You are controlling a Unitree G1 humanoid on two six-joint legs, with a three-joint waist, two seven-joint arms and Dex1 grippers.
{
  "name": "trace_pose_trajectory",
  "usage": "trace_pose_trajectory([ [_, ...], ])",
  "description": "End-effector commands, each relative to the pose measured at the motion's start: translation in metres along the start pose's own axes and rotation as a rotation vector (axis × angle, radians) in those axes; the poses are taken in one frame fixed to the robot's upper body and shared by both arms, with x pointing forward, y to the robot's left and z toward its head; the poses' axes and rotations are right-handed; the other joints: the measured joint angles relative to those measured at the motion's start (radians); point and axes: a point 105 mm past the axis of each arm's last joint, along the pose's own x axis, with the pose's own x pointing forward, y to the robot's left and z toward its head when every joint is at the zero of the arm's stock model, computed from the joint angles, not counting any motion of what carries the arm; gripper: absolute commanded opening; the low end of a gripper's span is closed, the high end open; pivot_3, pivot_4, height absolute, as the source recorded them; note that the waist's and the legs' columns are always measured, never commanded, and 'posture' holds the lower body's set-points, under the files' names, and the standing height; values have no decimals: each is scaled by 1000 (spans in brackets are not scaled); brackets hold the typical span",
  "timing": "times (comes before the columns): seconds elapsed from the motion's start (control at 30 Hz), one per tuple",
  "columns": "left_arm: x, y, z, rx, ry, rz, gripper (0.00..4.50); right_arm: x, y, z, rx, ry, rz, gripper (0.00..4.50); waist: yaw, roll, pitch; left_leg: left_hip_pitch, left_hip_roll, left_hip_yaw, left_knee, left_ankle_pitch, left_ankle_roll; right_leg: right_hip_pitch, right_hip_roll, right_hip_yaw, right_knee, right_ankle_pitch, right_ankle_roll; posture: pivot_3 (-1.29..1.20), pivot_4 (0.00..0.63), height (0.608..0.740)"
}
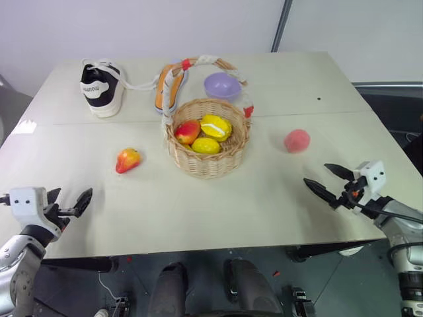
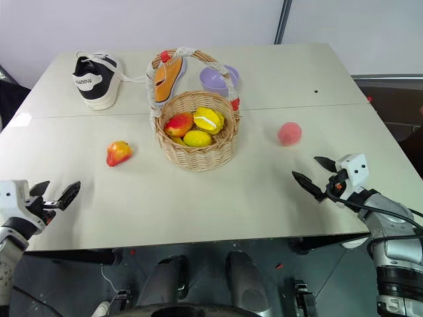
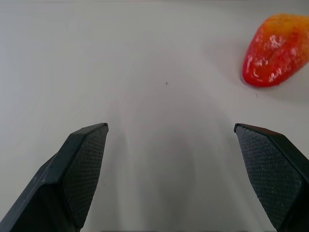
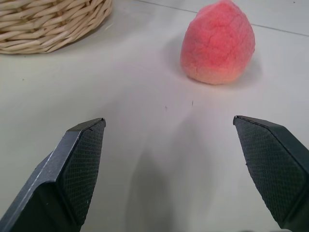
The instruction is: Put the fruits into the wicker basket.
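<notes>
On table: mango (image 1: 128,160), peach (image 1: 297,140) outside basket (image 1: 208,158) | both grippers (image 1: 71,206) (image 1: 330,183) wide open, empty | risk: round peach may roll away if nudged.

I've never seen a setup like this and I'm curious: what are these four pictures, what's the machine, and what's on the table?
This is a humanoid robot with two arms, each ending in a two-fingered black tool. The two wide pictures come from cameras in its head, looking down over a pale table. The two close-ups come from cameras on its wrists, looking out between each tool's fingers.

The left tool and the right tool both hover near the table's near edge, open and holding nothing.

In the middle stands a wicker basket with three toy fruits already in it. Two lie loose: a red-orange mango on the left tool's side, and a pink peach on the right tool's side. Behind the basket are a lilac bowl, a black-and-white shoe and an orange shoe.
</notes>
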Motion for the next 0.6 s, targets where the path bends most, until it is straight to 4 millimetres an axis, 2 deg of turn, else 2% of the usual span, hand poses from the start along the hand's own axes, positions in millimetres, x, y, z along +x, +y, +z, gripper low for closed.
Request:
trace_pose_trajectory([
  [0.03,-2,5,10,-1,-32,42,4500,4,-1,12,-31,-41,0,4423,0,0,0,0,0,0,0,0,0,0,0,0,0,0,0,0,150,740],
  [0.23,8,-11,27,-17,-91,-25,4500,8,3,23,-48,-64,8,4423,2,0,0,0,0,0,0,0,0,0,0,0,0,0,0,0,150,740],
  [0.3,14,-16,31,19,-68,-54,4500,7,7,34,-52,-94,19,4423,2,0,0,0,0,0,0,0,0,0,0,0,0,0,0,0,150,740],
  [0.43,23,-38,65,-12,-134,-191,4500,11,19,67,-56,-164,84,4423,1,0,0,0,0,0,0,0,0,0,1,0,1,0,0,0,150,740],
  [0.5,25,-43,70,-5,-119,-225,4500,12,24,74,-65,-163,112,4423,1,0,0,0,0,0,0,0,0,0,1,0,1,0,0,0,150,740],
  [0.6,39,-69,78,129,-37,-355,4500,12,58,101,-114,-162,293,4423,2,0,0,0,0,0,0,0,0,0,1,0,1,0,0,0,150,740],
])
